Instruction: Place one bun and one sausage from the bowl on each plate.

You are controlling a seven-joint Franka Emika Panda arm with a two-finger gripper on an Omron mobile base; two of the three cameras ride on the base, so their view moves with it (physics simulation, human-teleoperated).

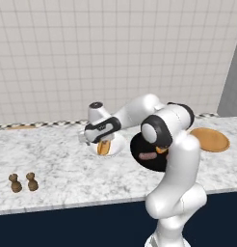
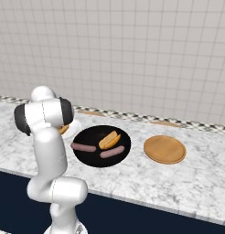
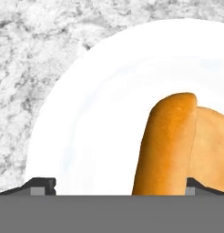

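In the hand view a golden bun (image 3: 170, 145) lies on the white plate (image 3: 100, 127), and my gripper (image 3: 118, 186) stands open right above it, one fingertip to its left, the other over the split between its halves and neither touching. From the left base view the gripper (image 1: 104, 143) hovers over that bun (image 1: 105, 148) and plate (image 1: 118, 144). The black bowl (image 2: 93, 158) holds another bun (image 2: 109, 139) and two sausages (image 2: 83, 147) (image 2: 112, 152). The orange-tan plate (image 2: 164, 149) to its right is bare.
Two dark brown shakers (image 1: 15, 183) (image 1: 32, 181) stand near the counter's front edge at the left. My own arm crosses over the bowl (image 1: 139, 157) in the left base view. A tiled wall closes the back of the marble counter (image 1: 62, 164).
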